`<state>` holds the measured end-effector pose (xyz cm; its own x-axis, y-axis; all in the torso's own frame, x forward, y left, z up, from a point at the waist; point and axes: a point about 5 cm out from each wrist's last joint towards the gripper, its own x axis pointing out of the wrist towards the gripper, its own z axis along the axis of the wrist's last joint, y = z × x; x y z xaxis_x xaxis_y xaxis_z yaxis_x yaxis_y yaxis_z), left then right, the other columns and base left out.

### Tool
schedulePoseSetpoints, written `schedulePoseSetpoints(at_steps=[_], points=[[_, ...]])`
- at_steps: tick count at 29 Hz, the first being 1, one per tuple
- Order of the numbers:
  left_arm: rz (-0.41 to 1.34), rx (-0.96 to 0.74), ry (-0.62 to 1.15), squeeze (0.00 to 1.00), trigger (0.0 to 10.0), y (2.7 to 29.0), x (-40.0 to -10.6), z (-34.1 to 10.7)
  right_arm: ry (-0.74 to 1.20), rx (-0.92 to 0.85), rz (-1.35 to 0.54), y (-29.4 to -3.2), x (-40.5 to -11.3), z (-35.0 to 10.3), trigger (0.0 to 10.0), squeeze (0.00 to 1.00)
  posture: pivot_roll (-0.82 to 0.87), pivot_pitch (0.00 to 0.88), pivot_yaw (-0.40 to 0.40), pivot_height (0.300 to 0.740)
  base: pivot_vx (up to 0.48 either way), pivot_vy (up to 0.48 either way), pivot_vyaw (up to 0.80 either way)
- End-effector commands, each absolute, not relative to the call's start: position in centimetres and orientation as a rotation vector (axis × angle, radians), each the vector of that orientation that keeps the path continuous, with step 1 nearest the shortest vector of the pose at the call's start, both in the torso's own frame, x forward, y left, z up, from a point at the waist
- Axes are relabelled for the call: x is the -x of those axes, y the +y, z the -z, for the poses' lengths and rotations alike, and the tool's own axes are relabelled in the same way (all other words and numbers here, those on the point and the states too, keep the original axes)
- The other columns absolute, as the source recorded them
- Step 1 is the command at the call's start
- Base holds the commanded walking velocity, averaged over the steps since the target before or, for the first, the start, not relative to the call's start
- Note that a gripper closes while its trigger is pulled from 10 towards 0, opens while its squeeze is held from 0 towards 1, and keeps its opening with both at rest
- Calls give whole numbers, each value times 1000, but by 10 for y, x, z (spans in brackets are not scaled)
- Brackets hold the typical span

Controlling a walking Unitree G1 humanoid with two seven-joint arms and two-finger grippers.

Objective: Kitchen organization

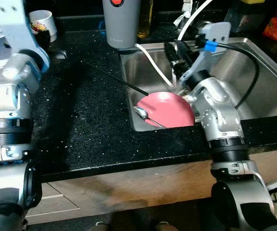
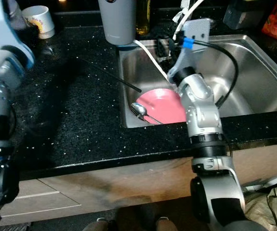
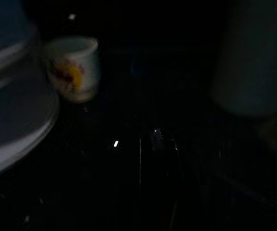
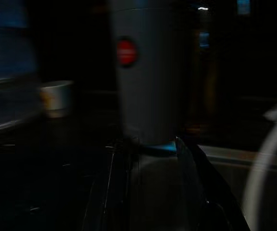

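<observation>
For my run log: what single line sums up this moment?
phase: at sink | right end effector: over sink | pink plate with spoon: in sink | left arm: raised over counter

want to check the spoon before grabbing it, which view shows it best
The right eye view: the spoon lies sharp and well lit on the pink plate in the sink. The left eye view shows it too, about as clearly. The wrist views are too dark to make it out.

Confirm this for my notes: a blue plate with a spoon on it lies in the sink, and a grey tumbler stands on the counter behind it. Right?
Not quite: the plate is pink, as the left eye view shows. The spoon does lie on it in the sink, and the grey tumbler stands on the counter behind.
</observation>
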<state>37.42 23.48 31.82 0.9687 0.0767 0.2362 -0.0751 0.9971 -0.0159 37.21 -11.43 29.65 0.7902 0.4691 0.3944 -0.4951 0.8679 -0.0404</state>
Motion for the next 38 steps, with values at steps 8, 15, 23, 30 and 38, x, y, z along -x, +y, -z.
schedulePoseSetpoints(at_steps=[8,15,23,30,38], points=[[-74,-50,-233,0,10000,243,-371,-309,-368,52,-715,-88,-363,-287,10000,1000,37,166,-3,740,0,0,0],[270,-68,-255,0,10000,217,-356,-305,-342,109,-830,-109,-362,-282,10000,1000,31,157,-8,740,0,0,0],[525,-175,-141,0,10000,214,-338,-290,-315,91,-901,-123,-361,-272,10000,1000,29,145,-15,740,0,0,0],[610,-188,-75,0,10000,226,-328,-288,-207,-51,-973,-130,-363,-261,10000,0,27,146,-19,740,0,0,0],[712,-150,-63,0,10000,213,-320,-287,-120,13,-1007,-121,-367,-241,10000,0,27,167,-27,740,0,0,0]])
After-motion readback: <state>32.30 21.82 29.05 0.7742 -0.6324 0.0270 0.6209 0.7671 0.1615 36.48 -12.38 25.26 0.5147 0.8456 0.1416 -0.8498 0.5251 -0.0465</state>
